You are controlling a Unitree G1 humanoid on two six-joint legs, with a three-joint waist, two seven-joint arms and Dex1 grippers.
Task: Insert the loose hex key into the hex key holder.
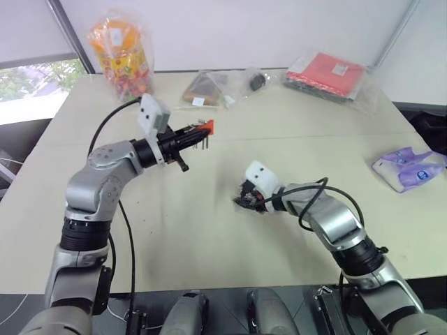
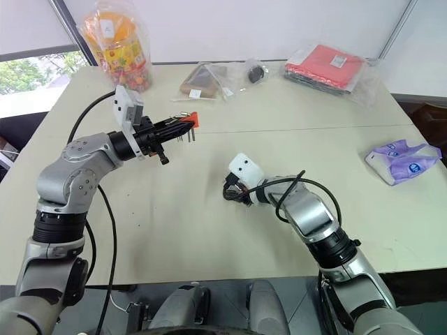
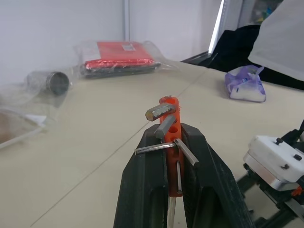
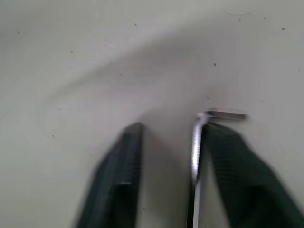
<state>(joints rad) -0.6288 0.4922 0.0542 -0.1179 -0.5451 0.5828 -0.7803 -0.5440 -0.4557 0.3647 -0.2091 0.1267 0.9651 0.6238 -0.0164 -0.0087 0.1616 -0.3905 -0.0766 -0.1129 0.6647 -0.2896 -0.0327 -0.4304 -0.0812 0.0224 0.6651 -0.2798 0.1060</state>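
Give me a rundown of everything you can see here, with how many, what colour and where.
table: one, cream, under everything
hex key holder: one, orange-red, clamped in the left gripper, above the table
loose hex key: one, grey metal, against one finger of the right gripper
snack bag: one, orange, far left
clear packets: two, far middle
small dark jar: one, bagged, far middle
flat red packet: one, far right
tissue pack: one, purple, right edge
left gripper: shut, raised
right gripper: low at table centre, fingers apart
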